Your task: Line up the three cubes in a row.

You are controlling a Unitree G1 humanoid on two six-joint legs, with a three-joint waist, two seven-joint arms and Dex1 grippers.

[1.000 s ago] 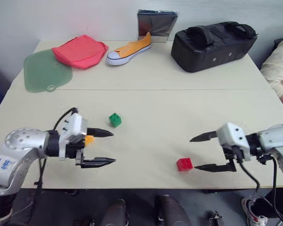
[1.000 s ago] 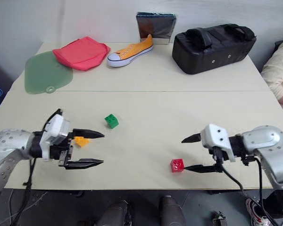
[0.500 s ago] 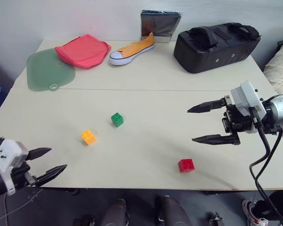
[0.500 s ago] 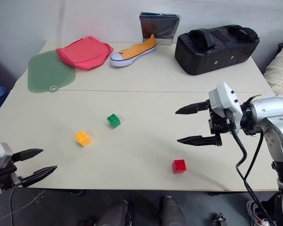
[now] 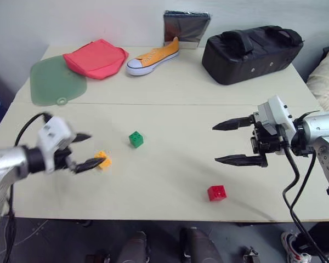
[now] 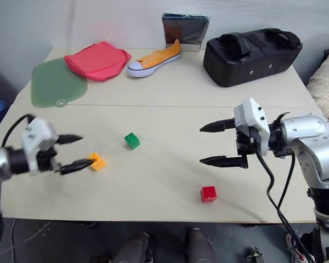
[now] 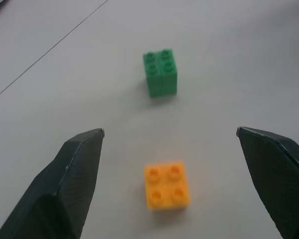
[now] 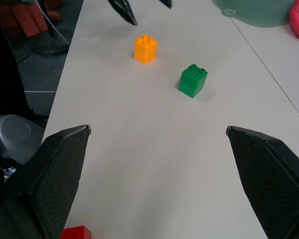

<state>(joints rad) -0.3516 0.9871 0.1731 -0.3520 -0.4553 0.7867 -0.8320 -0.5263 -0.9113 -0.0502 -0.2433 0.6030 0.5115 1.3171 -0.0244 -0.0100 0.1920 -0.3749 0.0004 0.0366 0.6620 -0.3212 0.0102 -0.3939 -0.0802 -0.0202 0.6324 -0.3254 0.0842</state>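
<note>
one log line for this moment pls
left gripper: open, by small orange-yellow studded plastic cube | right gripper: open, empty | green studded cube, red studded cube: apart on table, not in row

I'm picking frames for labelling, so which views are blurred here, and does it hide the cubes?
Left eye view: the left gripper is motion-smeared, though the orange-yellow cube, green cube and red cube stay crisp, as does the right gripper. Left wrist view: both nearby cubes look slightly soft, studs still readable. Right wrist view: sharp.
</note>
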